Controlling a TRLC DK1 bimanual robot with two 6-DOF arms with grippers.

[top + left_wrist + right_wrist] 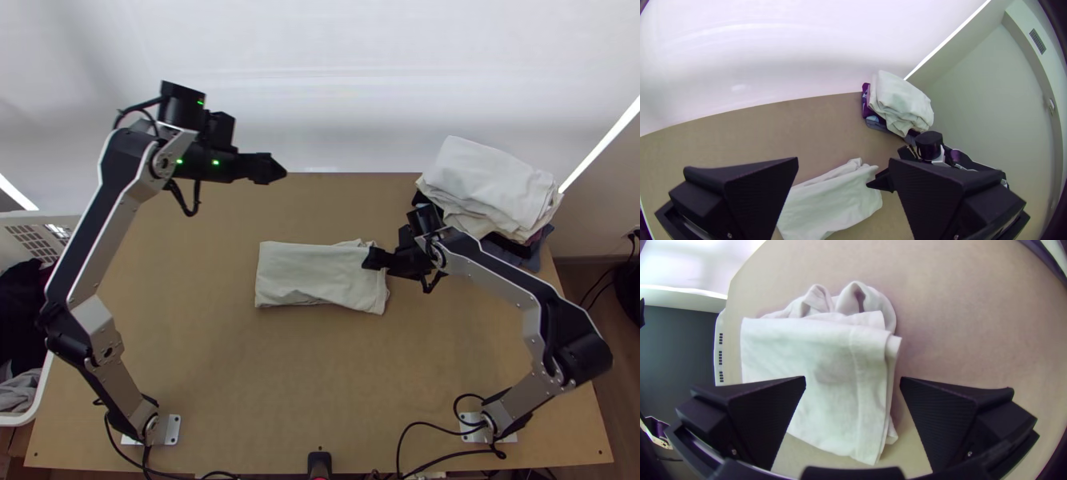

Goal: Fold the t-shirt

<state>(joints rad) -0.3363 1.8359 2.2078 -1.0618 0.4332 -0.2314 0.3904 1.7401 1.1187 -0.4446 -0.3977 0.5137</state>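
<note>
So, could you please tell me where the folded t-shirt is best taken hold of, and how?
I'd probably take the t-shirt by its short right-hand end, the right tool coming in from that side to pinch all layers: their edges lie stacked there, whereas the far side has loose bunched loops.

Robot workspace, probably a lab: two arms (100, 340) mounted on a wooden table (320, 384), clothes stack (488, 180), laundry basket (16, 222)

Left arm (102, 240): extended up the view from its base, bent at the wrist; its gripper (277, 170) points toward the right-hand side, fingers (760, 191) parted. Right arm (492, 278): sharply bent at the elbow; its gripper (371, 259) points toward the left-hand side, fingers likewise parted.
</note>
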